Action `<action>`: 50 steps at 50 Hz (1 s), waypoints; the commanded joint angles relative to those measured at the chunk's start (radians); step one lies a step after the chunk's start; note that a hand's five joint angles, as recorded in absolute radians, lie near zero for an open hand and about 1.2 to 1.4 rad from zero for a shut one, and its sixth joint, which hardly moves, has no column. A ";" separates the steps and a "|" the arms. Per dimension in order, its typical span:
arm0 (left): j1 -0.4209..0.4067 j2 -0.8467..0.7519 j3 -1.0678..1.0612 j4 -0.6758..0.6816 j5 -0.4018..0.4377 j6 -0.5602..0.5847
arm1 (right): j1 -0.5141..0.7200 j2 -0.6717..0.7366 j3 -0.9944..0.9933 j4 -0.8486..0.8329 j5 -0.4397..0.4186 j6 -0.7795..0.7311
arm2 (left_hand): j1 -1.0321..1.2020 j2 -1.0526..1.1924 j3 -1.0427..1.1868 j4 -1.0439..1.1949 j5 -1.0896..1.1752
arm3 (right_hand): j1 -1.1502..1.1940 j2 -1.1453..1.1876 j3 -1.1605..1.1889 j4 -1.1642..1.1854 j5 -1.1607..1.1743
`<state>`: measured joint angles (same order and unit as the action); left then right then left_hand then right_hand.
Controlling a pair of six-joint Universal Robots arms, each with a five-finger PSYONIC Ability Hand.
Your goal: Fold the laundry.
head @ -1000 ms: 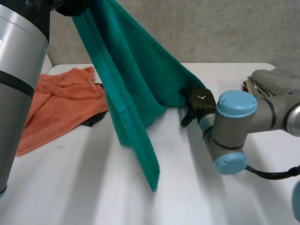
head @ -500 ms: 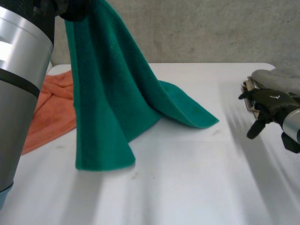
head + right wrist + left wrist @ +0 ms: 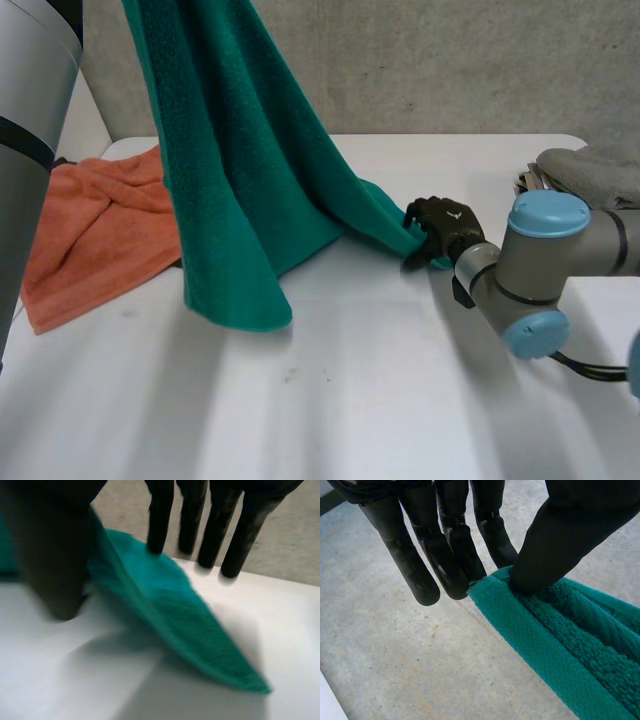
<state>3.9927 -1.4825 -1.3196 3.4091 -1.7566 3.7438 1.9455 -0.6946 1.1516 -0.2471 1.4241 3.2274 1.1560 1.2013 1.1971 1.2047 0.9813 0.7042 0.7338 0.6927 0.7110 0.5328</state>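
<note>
My left hand (image 3: 447, 555) pinches the green towel (image 3: 240, 190) high by its hem so it hangs. My right hand (image 3: 447, 226), fingers spread, straddles its low corner to catch it.

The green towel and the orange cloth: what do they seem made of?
The green towel looks like terry, probably cotton: matte looped pile with a flat woven hem band. The orange cloth seems similar soft matte towelling, lying crumpled; its pile is too far to tell.
</note>
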 commanded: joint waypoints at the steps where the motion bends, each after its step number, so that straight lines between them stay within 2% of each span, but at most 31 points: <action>1: 0.005 0.008 -0.004 0.001 -0.003 0.001 | -0.013 0.026 -0.083 0.012 0.025 -0.032 | 0.240 0.195 0.199 0.192 0.240 | 0.692 0.662 0.704 0.685 0.689; 5: 0.035 0.011 -0.020 -0.001 0.000 0.002 | -0.051 -0.175 0.022 0.000 0.019 -0.096 | 0.240 0.195 0.199 0.192 0.240 | 0.692 0.662 0.704 0.685 0.689; 6: 0.058 0.018 -0.029 -0.004 0.002 0.001 | -0.101 -0.265 0.061 0.006 0.004 -0.107 | 0.240 0.195 0.199 0.192 0.240 | 0.692 0.662 0.704 0.685 0.689; 9: 0.103 0.033 -0.052 -0.004 0.005 -0.002 | -0.180 -0.383 0.102 0.029 -0.072 -0.126 | 0.240 0.195 0.199 0.192 0.240 | 0.692 0.662 0.704 0.685 0.689; 10: 0.138 0.042 -0.073 -0.004 0.006 -0.004 | -0.221 -0.443 0.118 0.064 -0.153 -0.138 | 0.240 0.195 0.199 0.192 0.240 | 0.692 0.662 0.704 0.685 0.689; 13: 0.181 0.047 -0.101 -0.002 0.009 -0.005 | -0.256 -0.517 0.123 0.167 -0.252 -0.185 | 0.240 0.195 0.199 0.192 0.240 | 0.692 0.662 0.704 0.685 0.689; 14: 0.207 0.048 -0.119 -0.002 0.011 -0.007 | -0.275 -0.566 0.116 0.254 -0.299 -0.234 | 0.240 0.195 0.199 0.192 0.240 | 0.692 0.662 0.704 0.685 0.689; 17: 0.246 0.047 -0.142 -0.004 0.013 -0.005 | -0.324 -0.678 0.091 0.392 -0.327 -0.339 | 0.240 0.195 0.199 0.192 0.240 | 0.692 0.662 0.704 0.685 0.689; 18: 0.267 0.042 -0.156 -0.005 0.014 -0.005 | -0.370 -0.757 0.080 0.469 -0.340 -0.406 | 0.240 0.195 0.199 0.192 0.240 | 0.692 0.662 0.704 0.685 0.689; 22: 0.313 0.001 -0.184 -0.025 0.031 -0.004 | -0.457 -0.841 0.073 0.639 -0.340 -0.600 | 0.240 0.195 0.199 0.192 0.240 | 0.692 0.662 0.704 0.685 0.689; 28: 0.350 -0.182 -0.191 -0.085 0.095 -0.001 | -0.416 -0.787 0.074 0.790 -0.300 -0.810 | 0.240 0.195 0.199 0.192 0.240 | 0.692 0.662 0.704 0.685 0.689; 31: 0.358 -0.295 -0.173 -0.109 0.100 -0.001 | -0.373 -0.680 0.074 0.812 -0.243 -0.870 | 0.240 0.195 0.199 0.192 0.240 | 0.692 0.662 0.704 0.685 0.689; 33: 0.356 -0.368 -0.152 -0.113 0.101 -0.002 | -0.344 -0.602 0.066 0.812 -0.196 -0.879 | 0.240 0.195 0.199 0.192 0.240 | 0.692 0.662 0.704 0.685 0.689; 37: 0.347 -0.485 -0.109 -0.111 0.105 -0.005 | -0.324 -0.472 0.039 0.793 -0.157 -0.870 | 0.240 0.195 0.199 0.192 0.240 | 0.692 0.662 0.704 0.685 0.689; 41: 0.338 -0.571 -0.052 -0.106 0.105 -0.009 | -0.316 -0.326 -0.003 0.757 -0.152 -0.851 | 0.240 0.195 0.199 0.192 0.240 | 0.692 0.662 0.704 0.685 0.689; 50: 0.338 -0.737 0.138 -0.054 0.103 0.004 | -0.313 -0.194 -0.115 0.648 -0.162 -0.741 | 0.240 0.195 0.199 0.192 0.240 | 0.692 0.662 0.704 0.685 0.689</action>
<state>4.3303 -2.1166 -1.3168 3.3112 -1.6519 3.7378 1.6356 -0.9646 1.1189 0.4838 1.2733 2.4072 1.1560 1.2013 1.1971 1.2047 0.9814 1.0053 1.1830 1.1852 1.1901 0.9976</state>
